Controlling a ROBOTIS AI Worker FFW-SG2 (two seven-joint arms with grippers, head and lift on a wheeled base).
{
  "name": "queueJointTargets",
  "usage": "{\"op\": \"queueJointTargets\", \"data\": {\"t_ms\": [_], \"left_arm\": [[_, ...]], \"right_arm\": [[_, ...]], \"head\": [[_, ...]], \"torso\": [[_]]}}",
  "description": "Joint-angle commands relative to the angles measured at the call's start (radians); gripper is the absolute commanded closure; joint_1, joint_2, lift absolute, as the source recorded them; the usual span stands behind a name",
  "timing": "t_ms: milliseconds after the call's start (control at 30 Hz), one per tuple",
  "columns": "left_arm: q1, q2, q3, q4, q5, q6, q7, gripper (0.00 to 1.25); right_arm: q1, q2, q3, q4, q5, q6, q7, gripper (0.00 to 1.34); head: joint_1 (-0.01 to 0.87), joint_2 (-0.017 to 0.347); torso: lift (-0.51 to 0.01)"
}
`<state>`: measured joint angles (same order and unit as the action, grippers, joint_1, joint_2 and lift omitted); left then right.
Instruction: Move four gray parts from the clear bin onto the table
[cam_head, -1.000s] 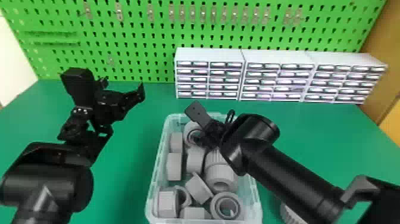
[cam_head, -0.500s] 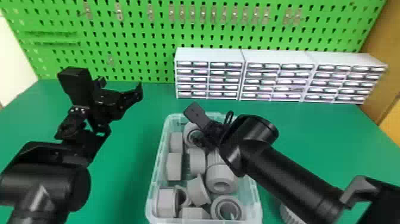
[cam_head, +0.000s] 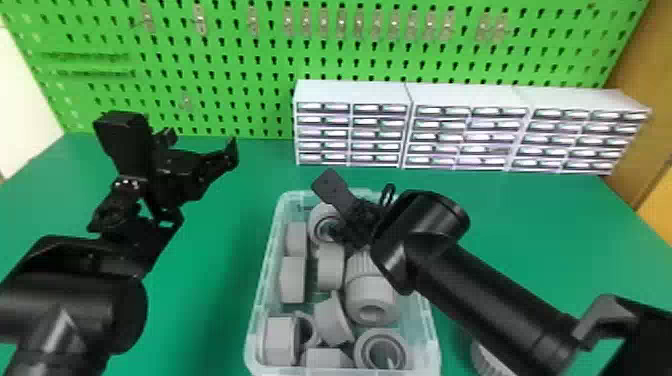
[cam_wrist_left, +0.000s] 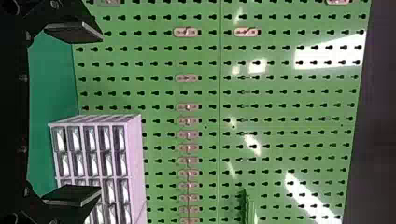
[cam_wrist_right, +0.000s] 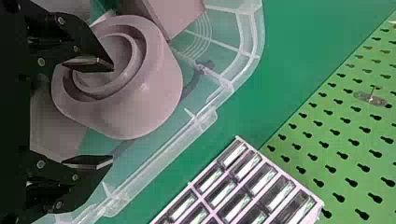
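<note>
The clear bin (cam_head: 434, 330) holds several gray parts, such as a ribbed one (cam_head: 370, 290) and a ring-shaped one (cam_head: 381, 350). Over its back end is my right gripper (cam_head: 345, 220), beside a round gray part (cam_head: 322, 220). In the right wrist view my right gripper (cam_wrist_right: 112, 114) is open; one finger lies over the hollow of that round part (cam_wrist_right: 154, 93), the other stands outside its wall. My left gripper (cam_head: 200, 155) is parked above the table's left side; in the left wrist view the left gripper (cam_wrist_left: 100, 114) is open with nothing between its fingers.
One ribbed gray part (cam_head: 487, 360) lies on the green table (cam_head: 200, 280) right of the bin, partly behind the right forearm. White drawer cabinets (cam_head: 350, 125) stand at the back, before a green pegboard (cam_head: 240, 60).
Some gray parts in the front half of the bin have shifted and tilted. My left arm has moved slightly to the left; the right gripper has hardly moved.
</note>
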<state>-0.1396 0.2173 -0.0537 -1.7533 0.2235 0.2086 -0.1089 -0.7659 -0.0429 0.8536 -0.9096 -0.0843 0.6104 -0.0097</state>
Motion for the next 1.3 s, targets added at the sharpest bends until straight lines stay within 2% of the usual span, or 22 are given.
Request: {"op": "queueJointTargets", "data": {"t_ms": [0, 1067, 1167, 1267], "left_arm": [[0.000, 0.004, 0.000, 0.000, 0.002, 0.000, 0.000, 0.14], [-0.006, 0.011, -0.005, 0.000, 0.008, 0.000, 0.000, 0.14], [-0.006, 0.013, -0.005, 0.000, 0.008, 0.000, 0.000, 0.14], [-0.006, 0.014, -0.005, 0.000, 0.010, 0.000, 0.000, 0.14]], "right_arm": [[-0.003, 0.000, -0.005, 0.000, 0.009, 0.002, -0.003, 0.55], [-0.013, 0.000, 0.018, 0.023, 0.009, -0.006, -0.021, 0.56], [-0.015, 0.000, 0.028, 0.023, 0.000, 0.003, -0.038, 0.65], [-0.018, 0.002, 0.047, 0.023, -0.003, 0.011, -0.059, 1.05]], "head": [[0.678, 0.034], [0.678, 0.034], [0.678, 0.034], [0.678, 0.034]], "torso": [[-0.050], [-0.050], [-0.050], [-0.050]]}}
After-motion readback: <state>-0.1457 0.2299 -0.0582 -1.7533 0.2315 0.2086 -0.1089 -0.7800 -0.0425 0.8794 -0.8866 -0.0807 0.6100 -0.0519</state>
